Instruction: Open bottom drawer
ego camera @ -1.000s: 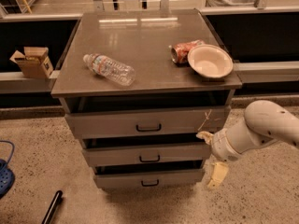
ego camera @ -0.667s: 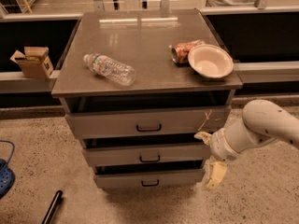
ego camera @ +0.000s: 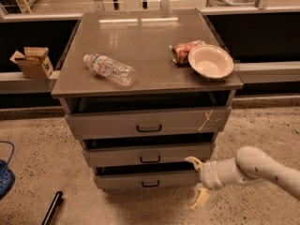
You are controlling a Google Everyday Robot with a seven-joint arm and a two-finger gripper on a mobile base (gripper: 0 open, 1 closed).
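Observation:
The bottom drawer (ego camera: pixel 145 179) is the narrowest grey front of three, low on the cabinet, with a small black pull handle (ego camera: pixel 150 184). A dark gap shows above its front. My gripper (ego camera: pixel 196 182) is at the drawer's right end, low, on a white arm reaching in from the right. Its two pale fingers stand spread apart, the upper one (ego camera: pixel 193 161) level with the drawer's top edge, the lower one (ego camera: pixel 200 198) below the front. It holds nothing.
The middle drawer (ego camera: pixel 149 154) and the top drawer (ego camera: pixel 149 123) with a white scratch sit above. On the cabinet top lie a plastic bottle (ego camera: pixel 109 69), a crushed can (ego camera: pixel 183 51) and a white bowl (ego camera: pixel 210 62). A cardboard box (ego camera: pixel 33 62) stands at left, a black object (ego camera: pixel 52 208) on the floor.
The arm has dropped and moved left, bringing the gripper from beside the middle drawer to the bottom drawer's right end. The drawers have not moved.

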